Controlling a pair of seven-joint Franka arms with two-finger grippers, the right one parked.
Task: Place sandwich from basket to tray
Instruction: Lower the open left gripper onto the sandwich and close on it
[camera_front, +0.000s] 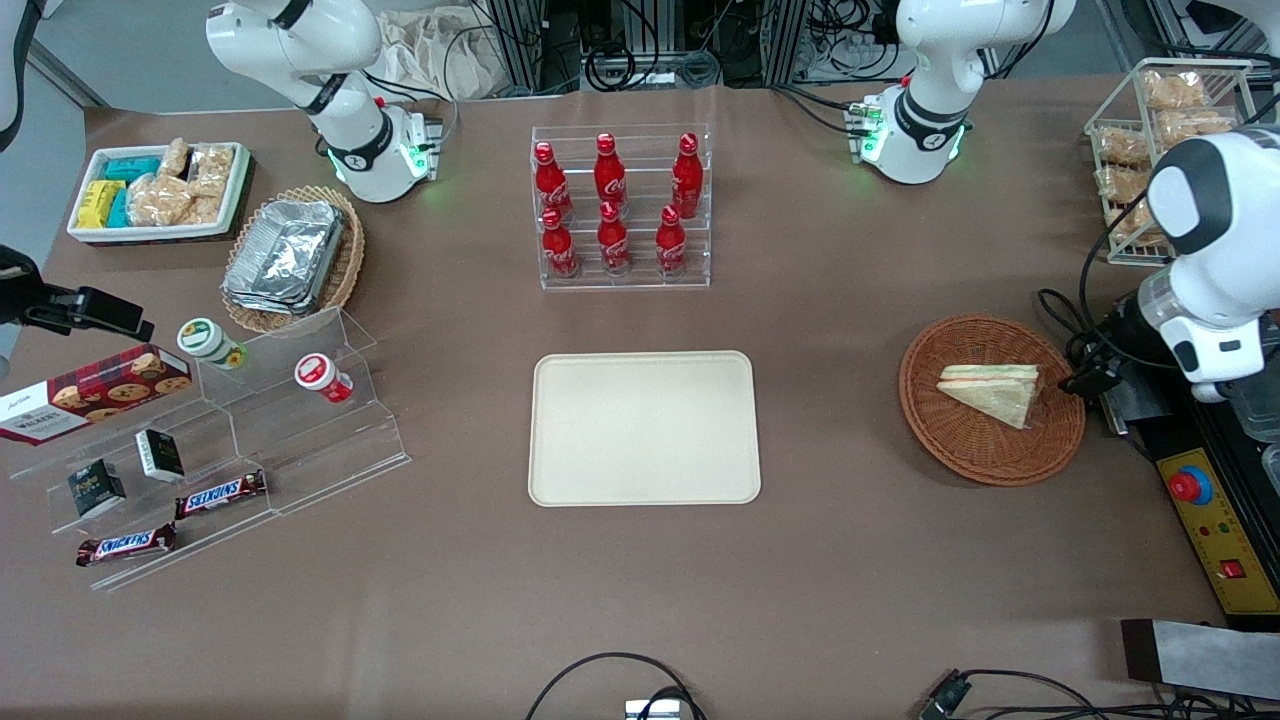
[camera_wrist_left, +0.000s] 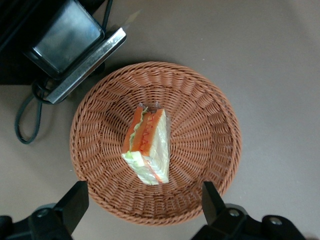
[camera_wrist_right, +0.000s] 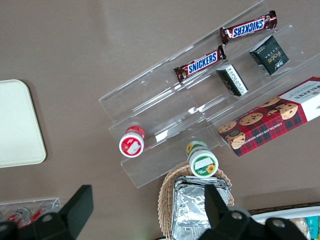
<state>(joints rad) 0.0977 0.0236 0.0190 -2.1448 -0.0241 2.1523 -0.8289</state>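
The sandwich (camera_front: 990, 392) (camera_wrist_left: 147, 147) is a white-bread wedge with orange and green filling. It lies in the middle of the round reddish-brown wicker basket (camera_front: 935, 440) (camera_wrist_left: 200, 100), toward the working arm's end of the table. My gripper (camera_front: 1088, 381) (camera_wrist_left: 144, 202) hangs above the basket's rim, open, with nothing between its black fingers (camera_wrist_left: 75, 205). The sandwich sits apart from them, untouched. The cream-beige tray (camera_front: 643, 428) (camera_wrist_right: 15, 125) lies flat at the table's middle and holds nothing.
A clear rack of red bottles (camera_front: 622, 205) stands farther from the front camera than the tray. A control box with a red button (camera_front: 1210, 510) and cables lie beside the basket. A stepped acrylic stand (camera_front: 230, 440), a tan basket of foil trays (camera_front: 290, 258) and a white bin (camera_front: 160, 190) sit toward the parked arm's end.
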